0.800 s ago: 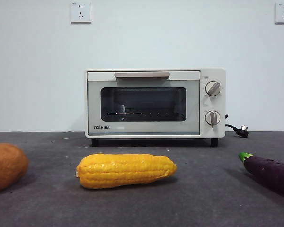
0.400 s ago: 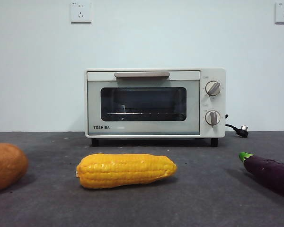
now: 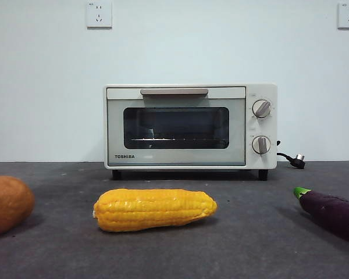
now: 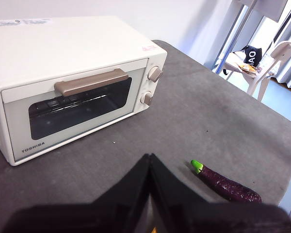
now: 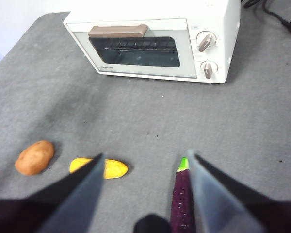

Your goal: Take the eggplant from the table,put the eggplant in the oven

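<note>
The eggplant (image 3: 331,213) lies on the dark grey table (image 3: 250,244) at the front right, dark purple with a green stem tip pointing toward the oven; it also shows as the eggplant (image 5: 183,200) and the eggplant (image 4: 227,184). The cream oven (image 3: 190,127) stands at the back with its glass door closed; the same oven (image 5: 155,41) and oven (image 4: 72,77) show in both wrist views. High above the table, my right gripper (image 5: 145,167) is open, the eggplant lying below between its jaws. My left gripper (image 4: 150,158) is shut, raised in front of the oven. Neither arm appears in the front view.
A yellow corn cob (image 3: 154,209) lies in front of the oven at the centre. An orange-brown rounded vegetable (image 3: 9,204) sits at the front left. The oven's power cord and plug (image 3: 294,159) rest behind its right side. Chairs (image 4: 262,58) stand beyond the table's edge.
</note>
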You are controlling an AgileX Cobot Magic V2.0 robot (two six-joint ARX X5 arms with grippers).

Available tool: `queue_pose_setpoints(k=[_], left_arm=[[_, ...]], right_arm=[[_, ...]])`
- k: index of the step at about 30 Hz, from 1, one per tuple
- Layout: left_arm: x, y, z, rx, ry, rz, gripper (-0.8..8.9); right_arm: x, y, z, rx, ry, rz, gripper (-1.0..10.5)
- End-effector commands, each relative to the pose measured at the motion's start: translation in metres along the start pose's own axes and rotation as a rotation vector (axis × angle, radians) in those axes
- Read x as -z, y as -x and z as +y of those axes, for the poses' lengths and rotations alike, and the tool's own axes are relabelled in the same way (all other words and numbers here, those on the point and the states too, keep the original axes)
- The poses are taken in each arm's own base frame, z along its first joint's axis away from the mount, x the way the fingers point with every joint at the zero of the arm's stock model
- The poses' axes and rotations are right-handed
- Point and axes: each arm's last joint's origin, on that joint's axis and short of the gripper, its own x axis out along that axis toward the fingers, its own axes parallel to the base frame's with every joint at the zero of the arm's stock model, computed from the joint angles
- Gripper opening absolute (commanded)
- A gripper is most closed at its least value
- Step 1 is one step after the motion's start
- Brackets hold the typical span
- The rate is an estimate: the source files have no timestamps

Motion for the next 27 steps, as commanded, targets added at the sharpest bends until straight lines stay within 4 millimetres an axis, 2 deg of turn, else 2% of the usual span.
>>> queue_pose_setpoints(k=[1,8,13,19,27], left_arm=[[-0.002,-0.003,0.0,0.013,-0.022,-0.008,-0.06],[-0.006,-0.013,0.004,0.02,-0.043,-0.033,-0.06],[-0.008,-0.029,0.013,0.019,-0.034,-0.017,-0.06],[-0.021,-0.061,0.024,0.018,-0.035,0.033,-0.06],[-0.053,-0.12,0.029,-0.028,-0.13,0.078,-0.06]], right_arm=[[-0.001,0.0,0.001,-0.029,0.009,-0.004,5.2],[-0.001,0.0,0.003,-0.105,-0.009,0.0,5.4],[0.002,0.0,0.003,-0.113,-0.03,0.031,5.4],[0.006,0.0,0.004,-0.116,-0.05,0.071,5.4],[0.011,0.001,0.004,-0.116,-0.07,0.115,5.4]])
